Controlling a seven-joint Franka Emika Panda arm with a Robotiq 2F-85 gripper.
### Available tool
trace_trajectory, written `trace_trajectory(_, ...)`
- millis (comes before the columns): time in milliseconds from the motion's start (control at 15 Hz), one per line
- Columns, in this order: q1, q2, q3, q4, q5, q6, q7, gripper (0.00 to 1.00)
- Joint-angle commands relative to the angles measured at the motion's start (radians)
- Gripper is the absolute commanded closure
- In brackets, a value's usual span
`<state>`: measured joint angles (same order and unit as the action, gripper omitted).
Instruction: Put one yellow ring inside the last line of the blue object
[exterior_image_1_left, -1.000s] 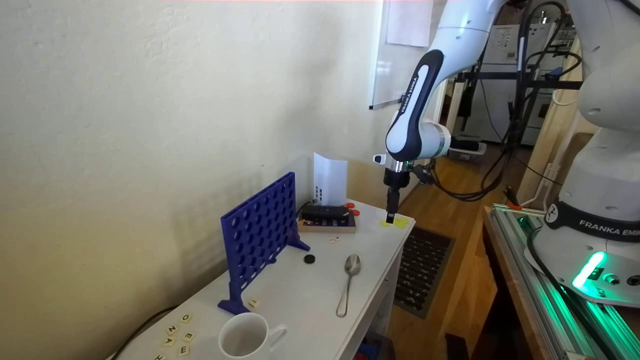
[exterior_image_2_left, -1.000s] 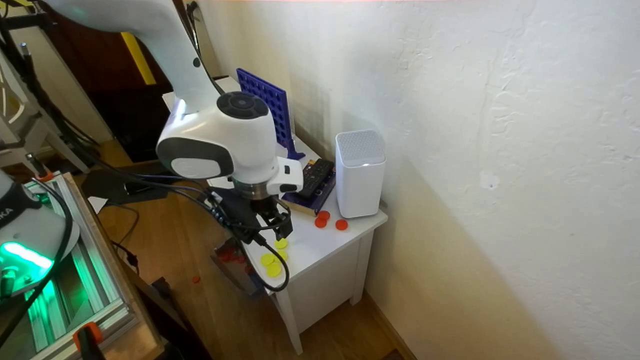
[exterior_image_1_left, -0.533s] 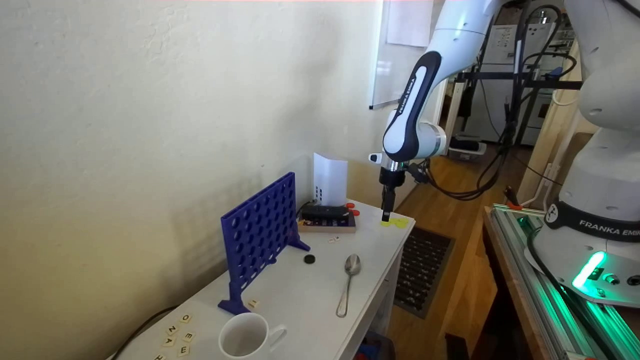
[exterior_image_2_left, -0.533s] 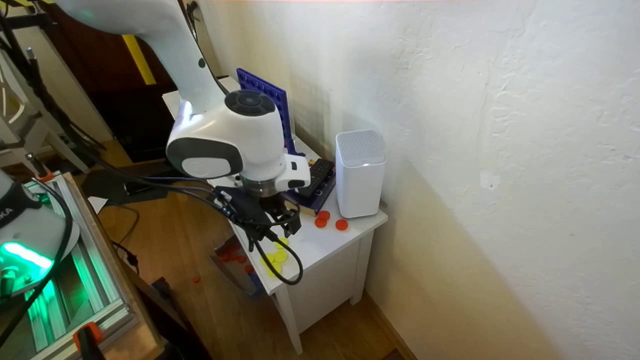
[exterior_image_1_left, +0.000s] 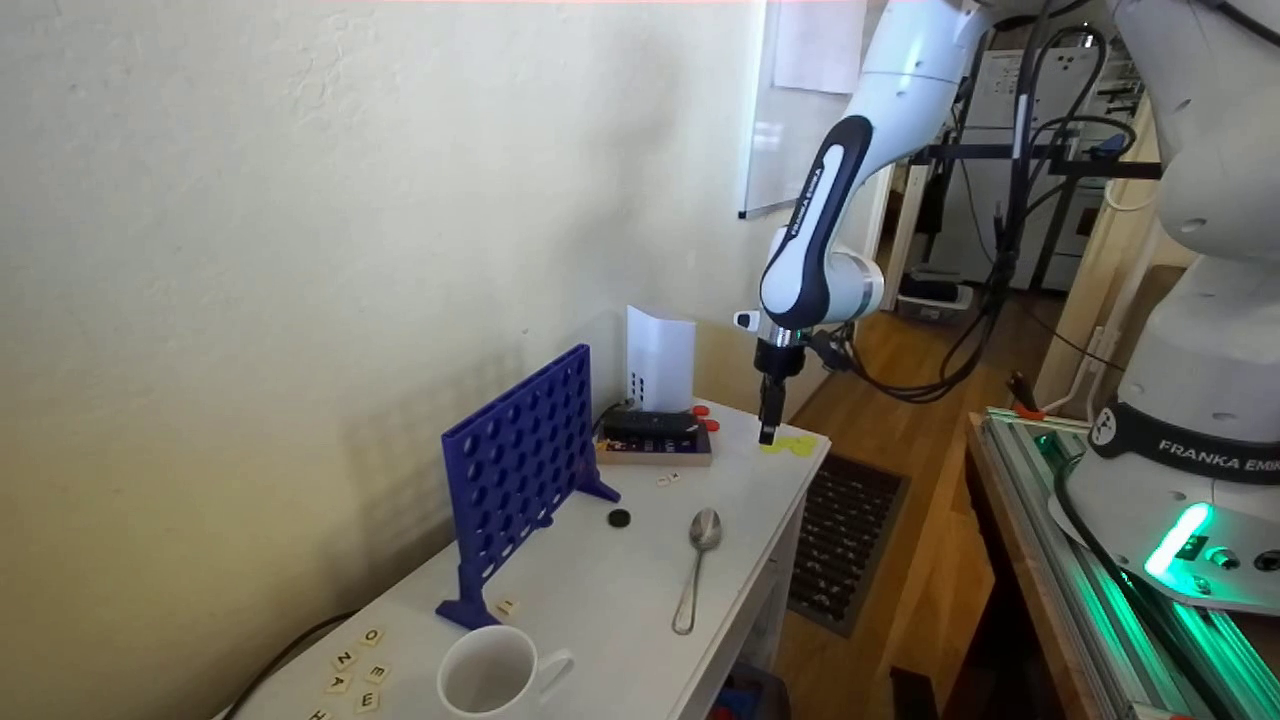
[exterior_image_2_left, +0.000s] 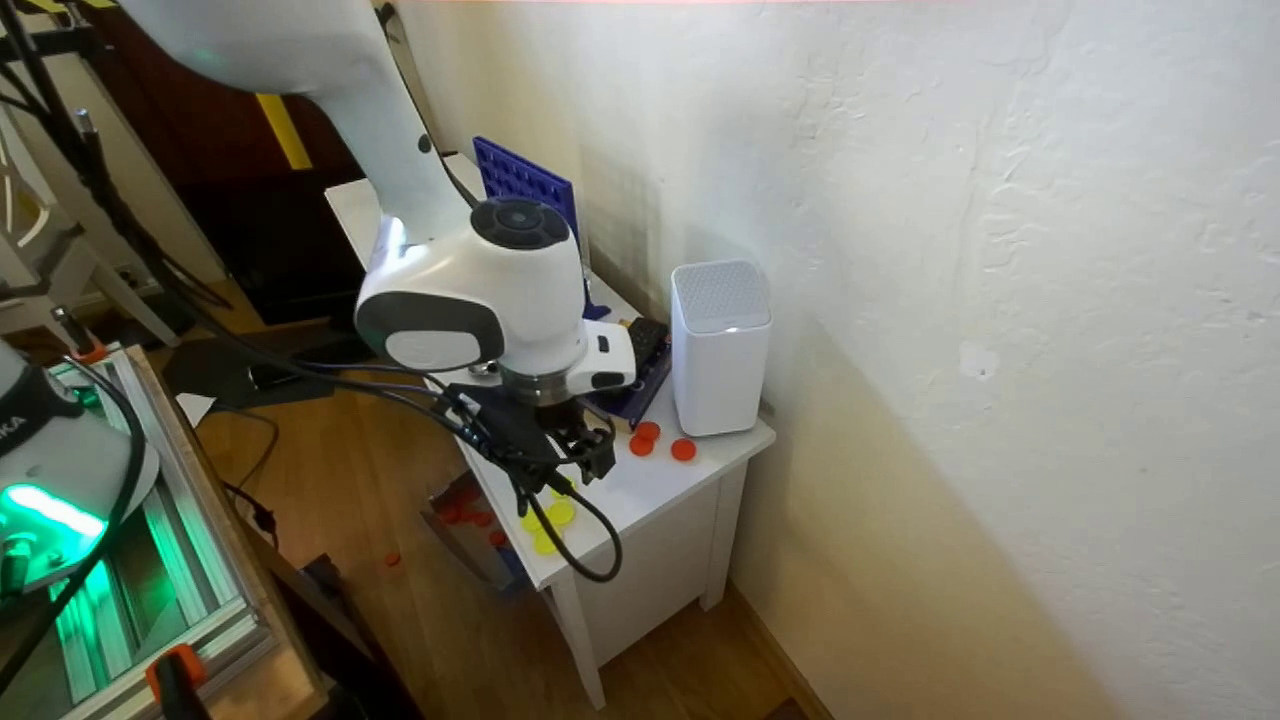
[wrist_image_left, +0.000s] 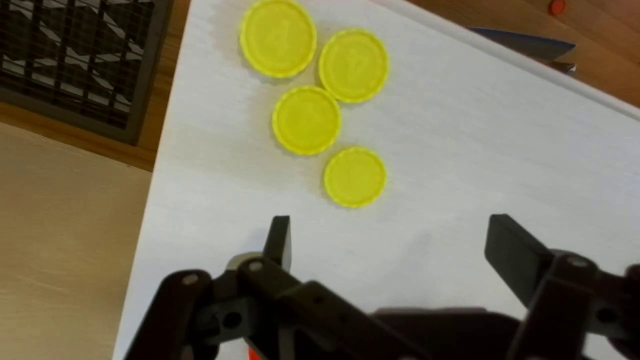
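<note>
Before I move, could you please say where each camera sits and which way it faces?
In an exterior view: high near the white mug, facing along the desk past the blue Connect Four grid; arm and base show.
In an exterior view: high near the white vented box, facing down along the desk; arm and part of the base show.
Wrist view: above the open jaws, facing down at four yellow discs; of the robot, only jaws show.
Both exterior views share grid, box and discs.
</note>
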<state>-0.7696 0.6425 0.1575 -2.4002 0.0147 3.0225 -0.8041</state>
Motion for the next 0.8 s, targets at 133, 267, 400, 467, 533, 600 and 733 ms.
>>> trace_trajectory(133, 0.012, 0.052, -0.031, 0.047, -0.053, 0.011, 0.034, 0.00)
trace_trajectory(267, 0.011, 0.058, -0.036, 0.053, -0.059, 0.009, 0.037, 0.06)
trace_trajectory(400, 0.015, 0.059, -0.041, 0.053, -0.061, 0.008, 0.042, 0.09)
trace_trajectory(467, 0.016, 0.059, -0.043, 0.053, -0.062, 0.007, 0.044, 0.08)
trace_trajectory(533, 0.017, 0.061, -0.046, 0.053, -0.062, 0.007, 0.047, 0.10)
trace_trajectory(600, 0.018, 0.062, -0.049, 0.052, -0.063, 0.006, 0.048, 0.10)
trace_trajectory(733, 0.021, 0.065, -0.054, 0.052, -0.064, 0.005, 0.052, 0.08)
